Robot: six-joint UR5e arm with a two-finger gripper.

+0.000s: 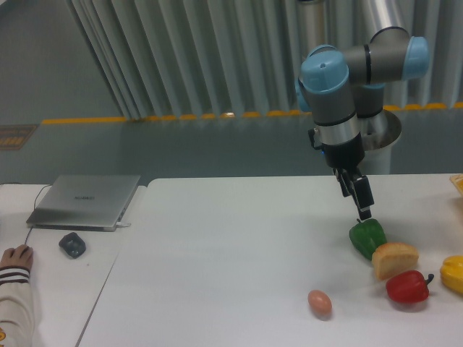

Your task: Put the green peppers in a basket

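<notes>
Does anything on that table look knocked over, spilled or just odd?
Nothing is spilled or broken. The green pepper, bread, red pepper and egg sit intact. One oddity: no basket is in view.

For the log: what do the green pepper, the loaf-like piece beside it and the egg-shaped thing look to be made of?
Green pepper: glossy, even dark green, possibly a plastic replica; the picture cannot settle it. Loaf-like piece: matte tan crust with a pale cut face, bread or foam imitation. Egg-shaped thing: smooth, dull pinkish-brown shell, real or plastic.
</notes>
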